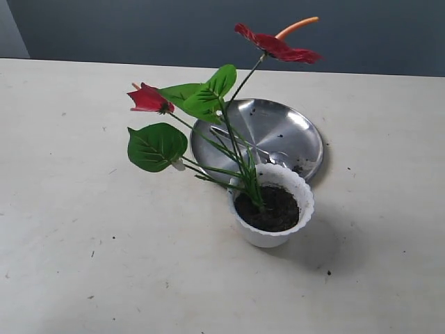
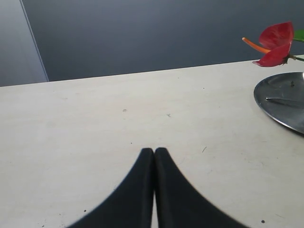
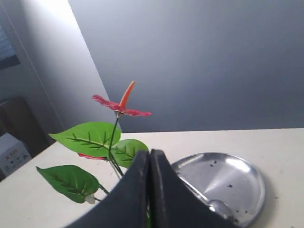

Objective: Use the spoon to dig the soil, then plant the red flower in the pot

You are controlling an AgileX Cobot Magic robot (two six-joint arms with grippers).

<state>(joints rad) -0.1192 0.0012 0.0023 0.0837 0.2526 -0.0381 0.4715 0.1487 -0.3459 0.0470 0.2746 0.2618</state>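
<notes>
The left claw (image 2: 154, 156) sits with its two dark fingers pressed together, nothing between them, well above a bare stretch of the pale surface (image 1: 76, 229). To the right of it, the red flower (image 1: 208, 104) leans out leftward: a broad green leaf lowest and farthest left, a red bloom above it, two more leaves in the middle, and a second bloom with an orange spike highest and farthest right. Its green stems run down into the soil (image 1: 274, 209), which fills the pot (image 1: 272, 236), a white cup with a wavy rim standing upright. Just behind the pot lies the steel plate (image 1: 292, 122), flecked with dirt, with the spoon (image 1: 268, 154) resting in it. The right claw (image 3: 150, 159) also has its fingers closed together, empty, on the near side of the plate.
</notes>
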